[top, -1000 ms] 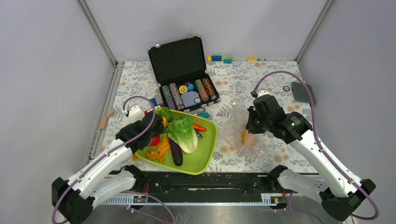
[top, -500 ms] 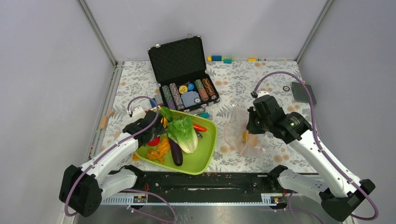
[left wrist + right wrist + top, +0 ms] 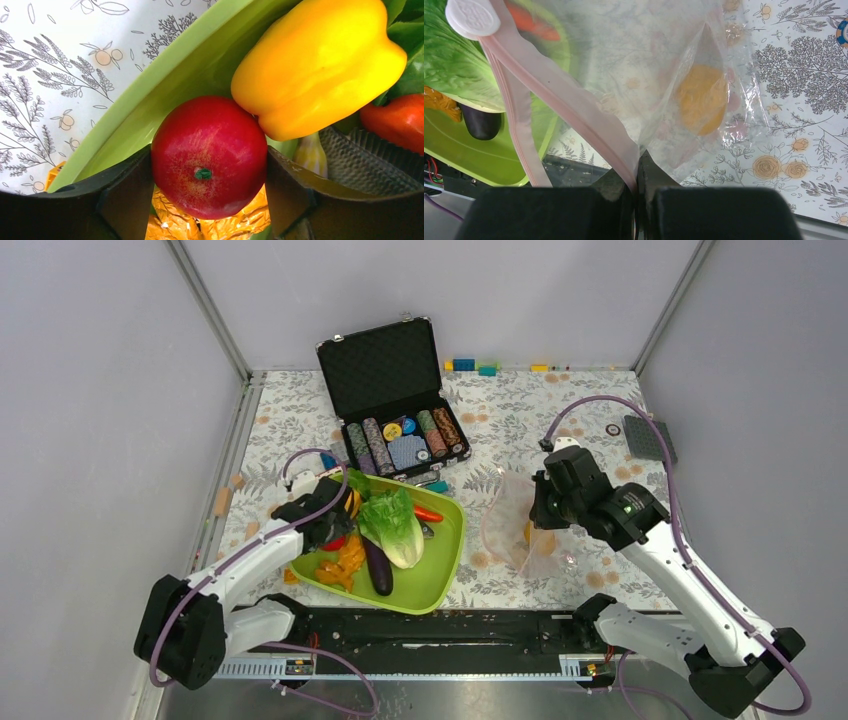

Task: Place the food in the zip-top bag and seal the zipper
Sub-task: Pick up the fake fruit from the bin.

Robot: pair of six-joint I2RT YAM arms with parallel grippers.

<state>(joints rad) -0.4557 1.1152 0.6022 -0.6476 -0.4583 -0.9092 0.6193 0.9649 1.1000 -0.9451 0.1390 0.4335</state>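
My left gripper (image 3: 330, 525) (image 3: 209, 200) is in the lime-green tray (image 3: 450, 560), its fingers (image 3: 125, 195) pressed against both sides of the red apple (image 3: 209, 157) (image 3: 333, 542). The yellow pepper (image 3: 320, 65) touches the apple, and the grey fish (image 3: 365, 160) lies to the right. The lettuce (image 3: 395, 525) and eggplant (image 3: 377, 565) lie in the tray. My right gripper (image 3: 540, 512) (image 3: 636, 172) is shut on the pinkish zipper strip (image 3: 574, 105) of the clear bag (image 3: 510, 525) (image 3: 649, 65) and holds it up. An orange fruit (image 3: 701, 97) is inside the bag.
An open black case of poker chips (image 3: 400, 430) stands behind the tray. A crinkly orange piece (image 3: 235, 222) lies under the apple. Small blocks (image 3: 475, 365) lie at the back wall and a dark plate (image 3: 650, 438) at the far right.
My left arm has reached down into the tray, bringing its fingers around the red apple. My right gripper has kept holding the bag almost still.
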